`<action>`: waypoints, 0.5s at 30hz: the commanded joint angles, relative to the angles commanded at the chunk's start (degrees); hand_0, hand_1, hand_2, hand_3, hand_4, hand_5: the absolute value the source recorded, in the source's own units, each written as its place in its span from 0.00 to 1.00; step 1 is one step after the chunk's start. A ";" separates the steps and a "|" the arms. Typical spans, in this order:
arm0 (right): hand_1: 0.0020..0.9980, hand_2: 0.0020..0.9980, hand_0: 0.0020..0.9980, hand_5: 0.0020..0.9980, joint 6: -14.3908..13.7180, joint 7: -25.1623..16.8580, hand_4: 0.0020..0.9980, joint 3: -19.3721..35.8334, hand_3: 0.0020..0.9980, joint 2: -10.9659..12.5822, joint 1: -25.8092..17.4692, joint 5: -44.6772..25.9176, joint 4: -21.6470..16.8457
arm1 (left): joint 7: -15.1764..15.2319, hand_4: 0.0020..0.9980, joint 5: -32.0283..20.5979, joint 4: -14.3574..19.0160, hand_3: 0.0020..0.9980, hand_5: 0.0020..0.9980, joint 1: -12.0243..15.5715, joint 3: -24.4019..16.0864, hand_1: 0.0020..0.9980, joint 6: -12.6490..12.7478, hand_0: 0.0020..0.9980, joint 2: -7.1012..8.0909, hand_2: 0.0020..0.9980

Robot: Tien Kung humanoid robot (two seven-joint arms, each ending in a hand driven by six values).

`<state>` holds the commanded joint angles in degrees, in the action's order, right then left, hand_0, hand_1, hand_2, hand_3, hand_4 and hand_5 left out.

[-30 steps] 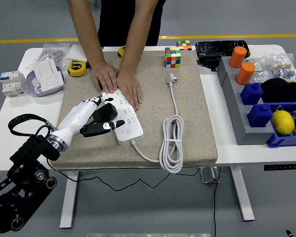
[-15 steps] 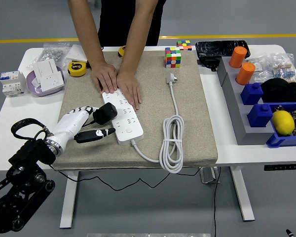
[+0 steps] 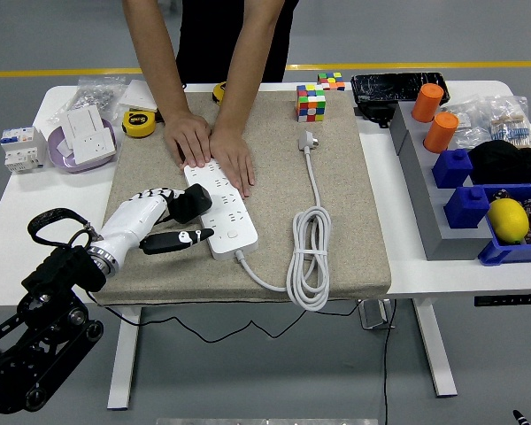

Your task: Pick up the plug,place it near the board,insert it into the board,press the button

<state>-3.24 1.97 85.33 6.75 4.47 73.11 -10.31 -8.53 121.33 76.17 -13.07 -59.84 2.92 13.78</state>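
Your left hand point(image 3: 164, 221) pushes against the black plug point(image 3: 192, 202) at the white board point(image 3: 219, 209), left of the bench's middle, poised over the sockets. The person's hands point(image 3: 209, 146) pin the board's far end so it won't slide

Grey floor point(image 3: 478, 372) — yellow line point(image 3: 53, 72)

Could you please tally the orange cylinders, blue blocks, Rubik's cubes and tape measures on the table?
Orange cylinders: 2
Blue blocks: 2
Rubik's cubes: 2
Tape measures: 2
Total: 8
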 joint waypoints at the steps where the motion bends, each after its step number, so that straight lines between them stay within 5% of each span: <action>1: 0.76 0.74 0.83 0.92 0.00 0.01 1.00 0.02 0.77 0.00 -0.02 0.03 0.00 | -0.02 1.00 0.04 -0.01 0.88 0.94 -0.11 0.13 0.96 0.00 0.96 0.02 0.90; 15: 0.76 0.74 0.83 0.92 -0.02 0.41 1.00 -0.05 0.77 0.10 -0.08 0.12 0.00 | -0.29 1.00 0.93 -0.43 0.88 0.95 -1.78 2.46 0.96 -0.20 0.96 1.32 0.90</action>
<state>-3.26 2.38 85.27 6.85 4.38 73.23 -10.31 -8.82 122.26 75.74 -14.85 -57.38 2.72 15.10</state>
